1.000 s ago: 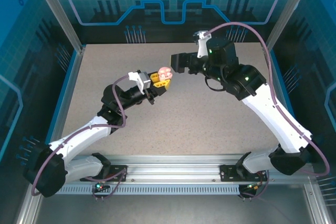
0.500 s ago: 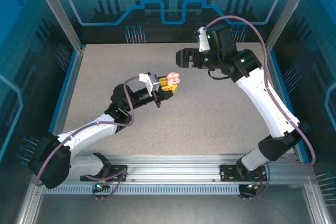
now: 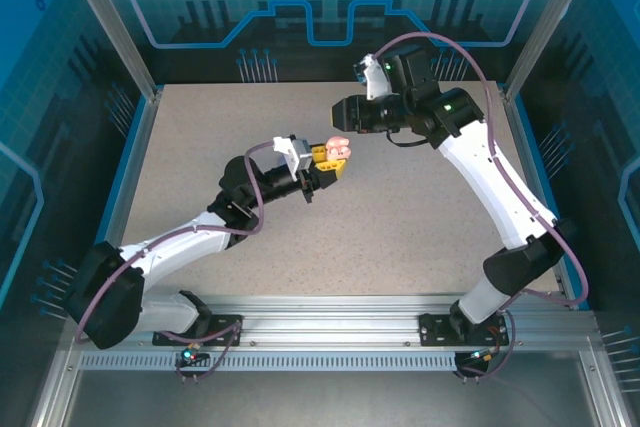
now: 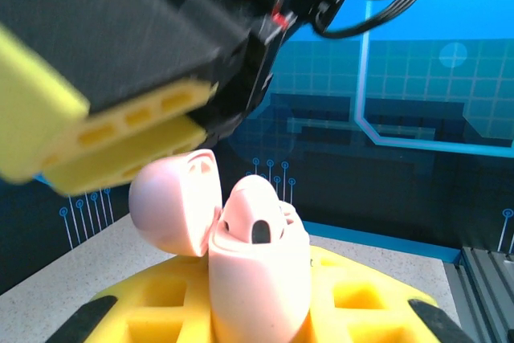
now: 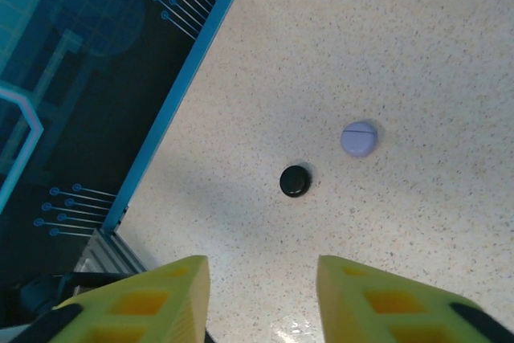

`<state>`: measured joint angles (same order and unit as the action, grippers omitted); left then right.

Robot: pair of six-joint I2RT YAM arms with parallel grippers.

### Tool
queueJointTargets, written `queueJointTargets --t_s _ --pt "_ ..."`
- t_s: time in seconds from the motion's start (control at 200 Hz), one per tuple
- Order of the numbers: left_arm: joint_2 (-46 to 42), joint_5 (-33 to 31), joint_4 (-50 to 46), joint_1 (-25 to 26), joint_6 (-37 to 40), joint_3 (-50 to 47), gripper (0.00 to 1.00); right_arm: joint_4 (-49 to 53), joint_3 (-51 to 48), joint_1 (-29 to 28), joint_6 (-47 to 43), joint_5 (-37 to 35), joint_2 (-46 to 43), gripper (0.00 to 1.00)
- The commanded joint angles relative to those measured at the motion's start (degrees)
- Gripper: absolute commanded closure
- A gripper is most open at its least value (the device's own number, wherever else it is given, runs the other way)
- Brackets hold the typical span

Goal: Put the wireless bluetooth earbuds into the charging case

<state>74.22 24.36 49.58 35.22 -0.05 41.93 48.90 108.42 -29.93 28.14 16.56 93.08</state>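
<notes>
A pale pink charging case [image 4: 259, 279] stands upright between the yellow fingers of my left gripper [image 4: 257, 315], which is shut on it. Its lid [image 4: 173, 206] hangs open to the left. A pink earbud [image 4: 255, 213] sits in the case's top with a dark oval hole facing me. From above, the case [image 3: 338, 150] is held in the air over the mid table by the left gripper [image 3: 330, 163]. My right gripper [image 3: 342, 117] hovers just behind and above it. Its yellow fingers [image 5: 377, 299] stand apart with nothing between them, and one finger [image 4: 120, 134] reaches over the lid.
On the speckled table below the right gripper [image 5: 261, 299] lie a closed round black case [image 5: 295, 180] and a closed round lilac case [image 5: 359, 138]. The blue table edge [image 5: 173, 94] and a dark wall run along the left there.
My left gripper has carried the pink case to the right, under the right gripper. The right arm has swung its elbow back and up, and its fingers have drawn closer together.
</notes>
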Motion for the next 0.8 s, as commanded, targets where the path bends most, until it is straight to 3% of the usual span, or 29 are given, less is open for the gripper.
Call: queueJointTargets --t_s 0.0,0.795 --pt "0.23 1.30 2.34 0.55 -0.74 2.38 1.00 0.62 1.58 0.50 -0.73 2.70 0.85 0.65" --pt "1.47 0.06 1.52 0.63 -0.18 3.76 1.00 0.30 -11.11 -5.57 0.54 1.37 -10.41 0.66"
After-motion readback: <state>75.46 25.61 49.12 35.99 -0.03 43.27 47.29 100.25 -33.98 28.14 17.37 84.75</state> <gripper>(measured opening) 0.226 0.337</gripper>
